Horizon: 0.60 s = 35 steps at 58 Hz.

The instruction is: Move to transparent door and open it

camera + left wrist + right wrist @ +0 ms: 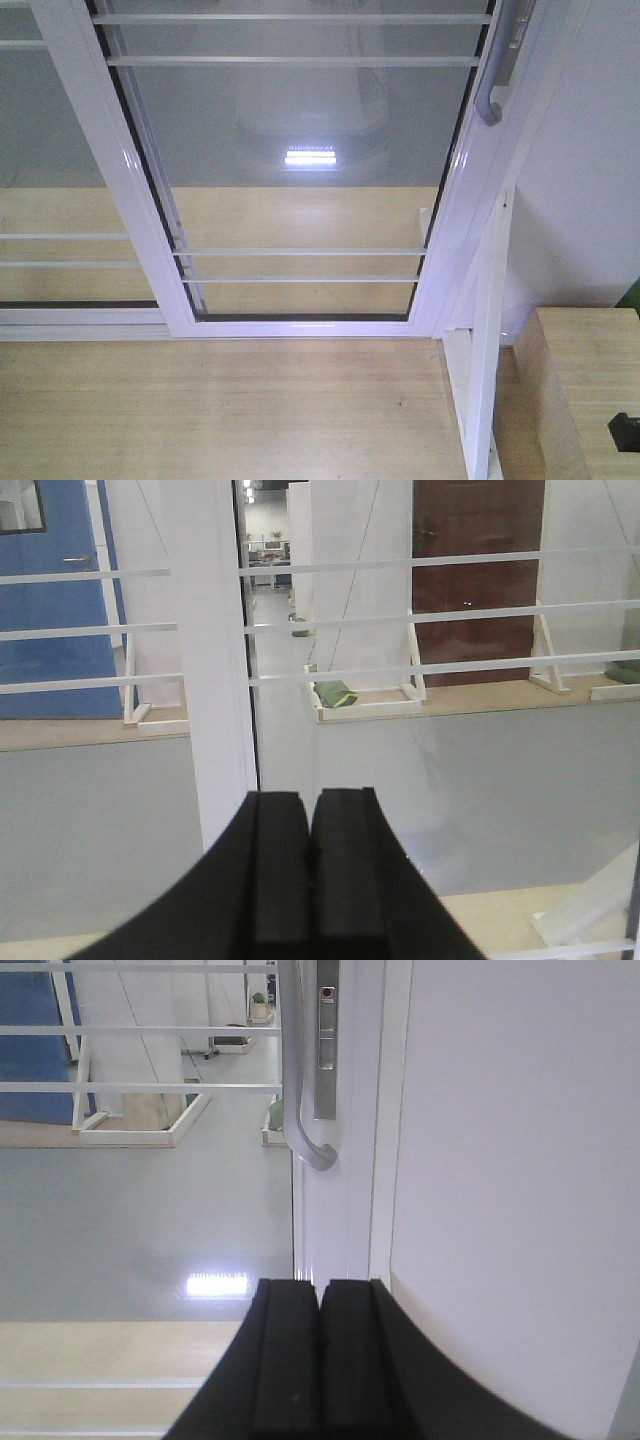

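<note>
The transparent door [300, 150] is standing directly ahead of both tools, its clear glass crossed by thin white bars and its white frame meeting the pale wooden floor [200, 410]. Its curved grey handle [297, 1080] is hanging above and slightly left of the right tool [320, 1360], with the lock plate [326, 1040] sitting beside it on the frame (a small red mark is showing near the plate's top). The right tool is gripping nothing, its two black fingers pressed together, and is hovering apart from the handle. The left tool [308, 870] is likewise clenched on nothing, pointing at a white frame upright [215, 650] ahead of it and to its left. To the right of the right tool, a plain white wall [520, 1160] is filling the view. Beyond the glass, past the left tool, a blue door [60, 610] and a brown door [478, 570] are showing across a grey floor [500, 800]. A second glazed panel [50, 150] is standing beside the door on the left tool's side.
</note>
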Available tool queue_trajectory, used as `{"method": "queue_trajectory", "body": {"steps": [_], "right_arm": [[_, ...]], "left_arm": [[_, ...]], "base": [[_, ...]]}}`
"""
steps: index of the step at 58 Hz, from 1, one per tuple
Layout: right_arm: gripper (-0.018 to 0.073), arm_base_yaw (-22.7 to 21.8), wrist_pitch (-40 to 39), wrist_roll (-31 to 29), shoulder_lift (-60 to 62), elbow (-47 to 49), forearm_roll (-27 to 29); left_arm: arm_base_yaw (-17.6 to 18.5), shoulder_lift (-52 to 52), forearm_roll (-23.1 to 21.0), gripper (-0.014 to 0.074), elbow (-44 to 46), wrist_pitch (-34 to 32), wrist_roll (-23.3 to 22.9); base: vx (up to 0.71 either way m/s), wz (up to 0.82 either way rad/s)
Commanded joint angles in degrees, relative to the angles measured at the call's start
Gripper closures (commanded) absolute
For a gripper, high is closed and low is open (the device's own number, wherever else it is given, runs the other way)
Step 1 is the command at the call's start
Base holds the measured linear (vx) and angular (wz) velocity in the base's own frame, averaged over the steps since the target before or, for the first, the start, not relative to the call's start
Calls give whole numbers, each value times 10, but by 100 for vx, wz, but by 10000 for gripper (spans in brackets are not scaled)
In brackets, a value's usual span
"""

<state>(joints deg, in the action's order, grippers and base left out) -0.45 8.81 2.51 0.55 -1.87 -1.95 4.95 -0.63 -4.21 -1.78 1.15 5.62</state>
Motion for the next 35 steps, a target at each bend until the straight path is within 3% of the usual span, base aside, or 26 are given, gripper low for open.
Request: {"method": "queue_trajectory", "body": {"steps": [1,35], "right_arm": [[568,-2,-48,-2,9,-1,-5],[568,-2,-48,-2,9,-1,-5]], "left_arm": [[3,-8,-6,602,-9,-50,-5],[3,-8,-6,602,-9,-50,-5]], "base": [[27,-5],[16,-2]]}}
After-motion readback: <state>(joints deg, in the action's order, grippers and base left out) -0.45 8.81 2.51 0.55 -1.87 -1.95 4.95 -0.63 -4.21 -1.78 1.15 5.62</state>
